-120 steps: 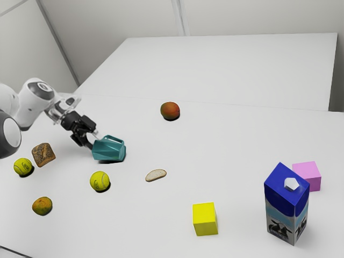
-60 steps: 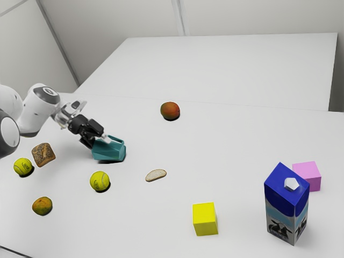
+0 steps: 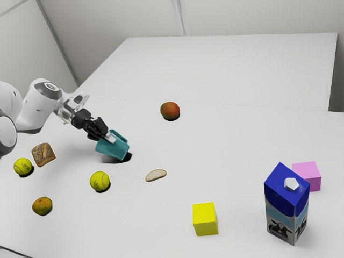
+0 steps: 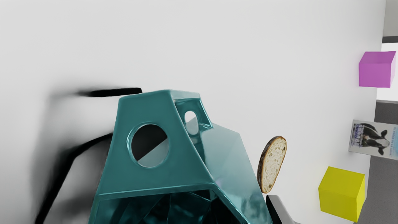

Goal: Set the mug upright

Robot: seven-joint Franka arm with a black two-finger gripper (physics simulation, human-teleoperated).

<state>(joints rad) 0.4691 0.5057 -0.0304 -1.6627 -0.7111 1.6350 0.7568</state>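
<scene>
mug (image 3: 114, 150) newly tilted, against gripper (image 3: 108, 137)

Two balls (image 3: 99, 181), two cubes (image 3: 205, 219), one mug (image 3: 109, 150)

The desk (image 3: 242, 150) is plain white. Toward the exterior view's left, a yellow-green tennis ball (image 3: 22, 166) sits just beside a chunk of dark-crusted bread (image 3: 43, 155), with a mottled green and orange fruit (image 3: 42, 206) nearer the camera. Another tennis ball (image 3: 99, 181) lies a little farther to the exterior view's right, and past it a pale slice of bread (image 3: 156, 175) with a brown crust. A reddish fruit (image 3: 170, 110) lies well back, apart from the rest. Nearer the front is a bright yellow cube (image 3: 205, 219). On the exterior view's right a blue-topped milk carton (image 3: 287, 204) stands upright, a pink cube (image 3: 307, 176) behind it.
</scene>
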